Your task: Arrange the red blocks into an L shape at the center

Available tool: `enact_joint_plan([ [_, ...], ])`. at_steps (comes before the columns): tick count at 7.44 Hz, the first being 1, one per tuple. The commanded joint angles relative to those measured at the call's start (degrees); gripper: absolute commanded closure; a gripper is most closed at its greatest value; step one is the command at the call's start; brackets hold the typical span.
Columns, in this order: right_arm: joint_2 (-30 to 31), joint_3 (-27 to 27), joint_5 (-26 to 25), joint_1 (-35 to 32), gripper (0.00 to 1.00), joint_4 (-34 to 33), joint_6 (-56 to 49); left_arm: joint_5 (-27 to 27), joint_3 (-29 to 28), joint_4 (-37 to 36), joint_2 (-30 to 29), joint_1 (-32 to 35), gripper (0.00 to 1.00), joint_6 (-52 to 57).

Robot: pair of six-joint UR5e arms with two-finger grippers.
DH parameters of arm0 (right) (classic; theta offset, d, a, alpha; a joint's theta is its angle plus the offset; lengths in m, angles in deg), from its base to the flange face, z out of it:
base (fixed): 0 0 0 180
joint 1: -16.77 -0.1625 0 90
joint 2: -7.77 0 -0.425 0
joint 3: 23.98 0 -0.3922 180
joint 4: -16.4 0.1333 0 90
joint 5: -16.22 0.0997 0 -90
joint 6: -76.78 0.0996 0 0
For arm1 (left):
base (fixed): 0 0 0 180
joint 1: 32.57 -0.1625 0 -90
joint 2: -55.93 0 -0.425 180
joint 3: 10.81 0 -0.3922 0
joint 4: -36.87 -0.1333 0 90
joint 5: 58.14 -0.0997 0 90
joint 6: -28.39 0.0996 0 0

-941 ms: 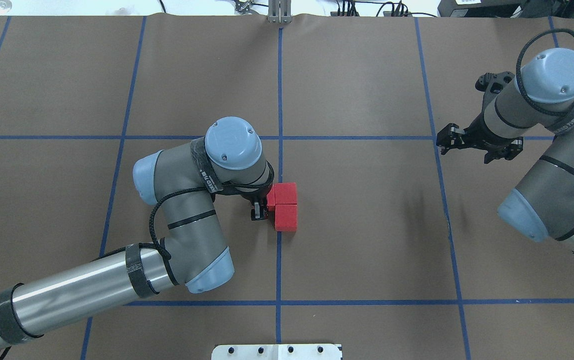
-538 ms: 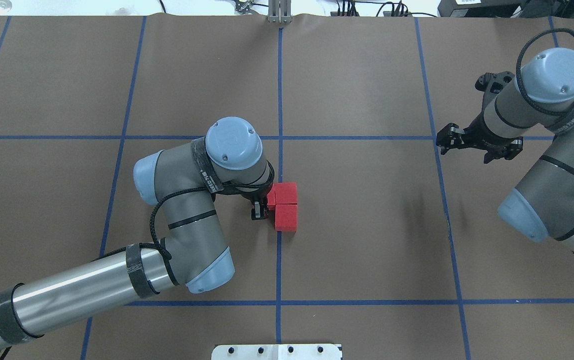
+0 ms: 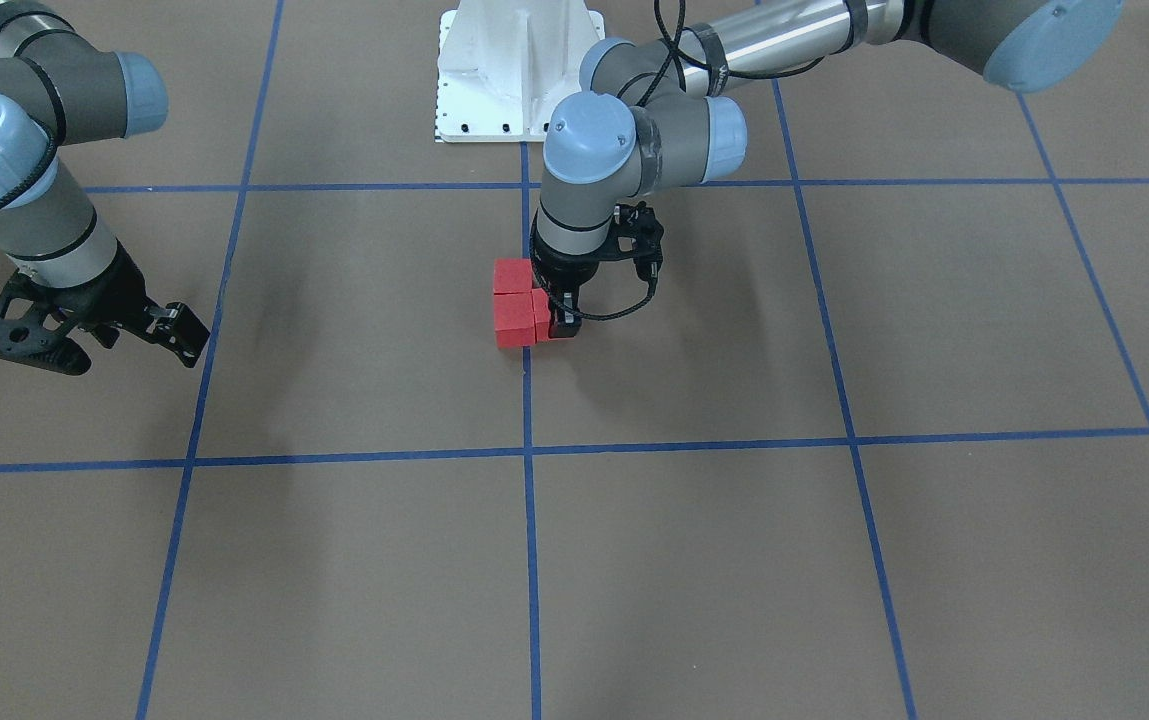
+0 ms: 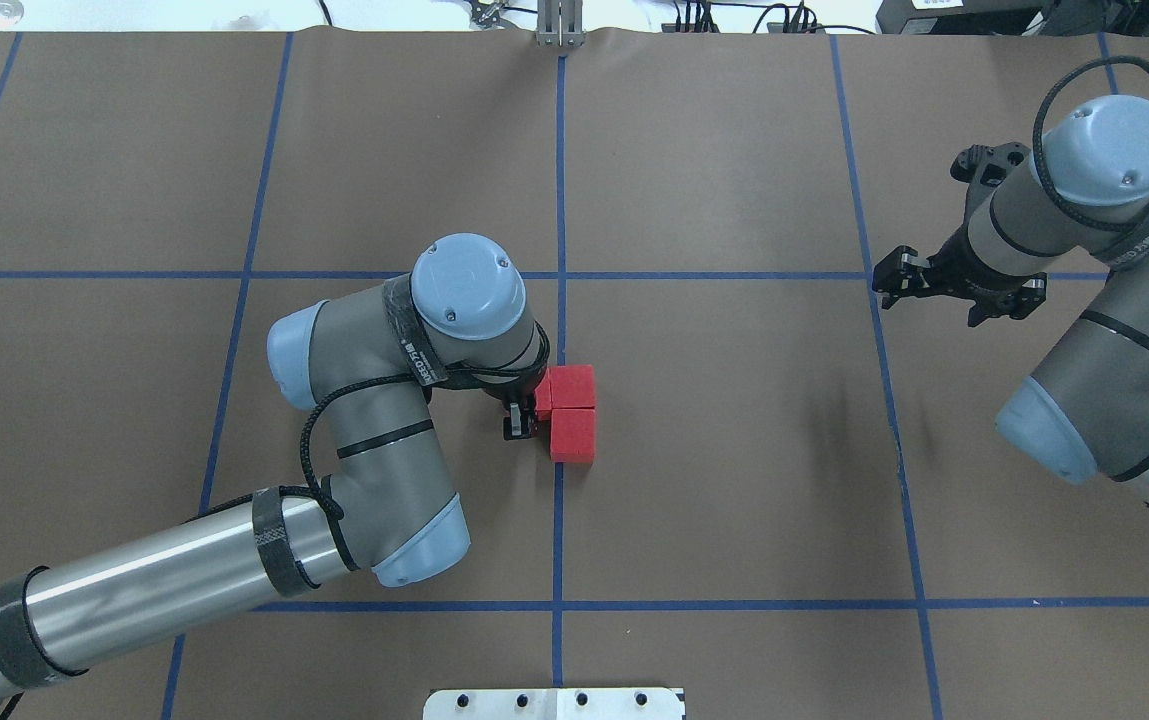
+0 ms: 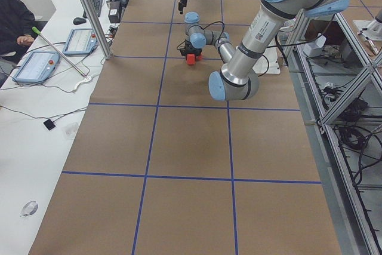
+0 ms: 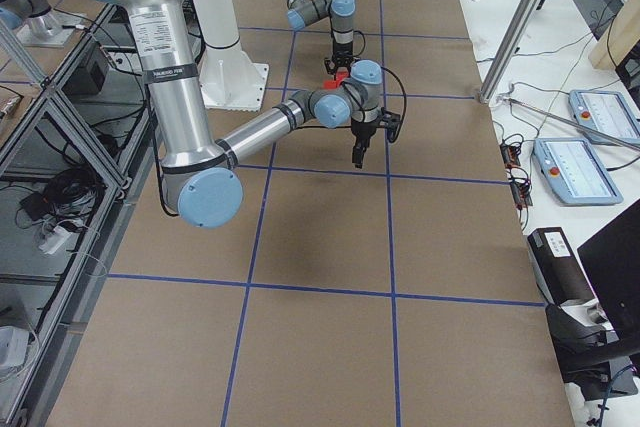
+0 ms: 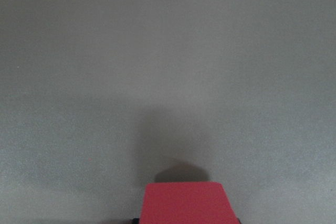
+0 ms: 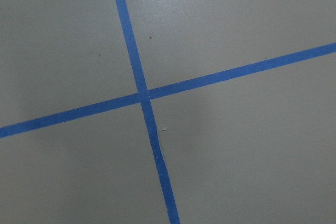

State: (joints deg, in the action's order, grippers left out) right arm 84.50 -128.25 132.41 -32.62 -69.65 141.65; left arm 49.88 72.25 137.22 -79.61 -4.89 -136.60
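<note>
Red block (image 7: 184, 203) in grip of left end effector (image 3: 554, 322), half-hidden overhead; right end effector (image 4: 929, 300) splayed.

There were three red blocks (image 4: 573, 436). There were two robot arms, a left arm (image 4: 374, 420) and a right arm (image 4: 1114, 340). There was one white base (image 4: 554, 703).

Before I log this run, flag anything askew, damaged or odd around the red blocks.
Nothing stands out. Two red blocks sit flush together on the brown paper; the third block is held in the left jaws, square beside them. No damage shows.
</note>
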Motion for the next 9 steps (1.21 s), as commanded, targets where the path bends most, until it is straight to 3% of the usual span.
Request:
enact_joint_plan([
  [1,0.0,-0.06,0.0,0.0,0.0,0.0,0.09,0.09,0.0,-0.06,-0.16,0.0,1.0,-0.07],
  [3,0.0,-0.06,0.0,0.0,0.0,0.0,0.09,0.09,0.0,-0.06,-0.08,0.0,1.0,-0.07],
  [4,0.0,-0.06,0.0,0.0,0.0,0.0,0.09,0.09,0.0,0.03,-0.16,0.0,0.89,-0.07],
  [6,0.0,-0.06,0.0,0.0,0.0,0.0,0.09,0.09,-0.44,0.03,-0.25,0.0,0.0,-0.07],
  [9,-0.09,0.03,0.0,0.0,0.0,0.0,0.09,0.18,-0.53,0.03,-0.69,-0.09,0.0,-0.16],
])
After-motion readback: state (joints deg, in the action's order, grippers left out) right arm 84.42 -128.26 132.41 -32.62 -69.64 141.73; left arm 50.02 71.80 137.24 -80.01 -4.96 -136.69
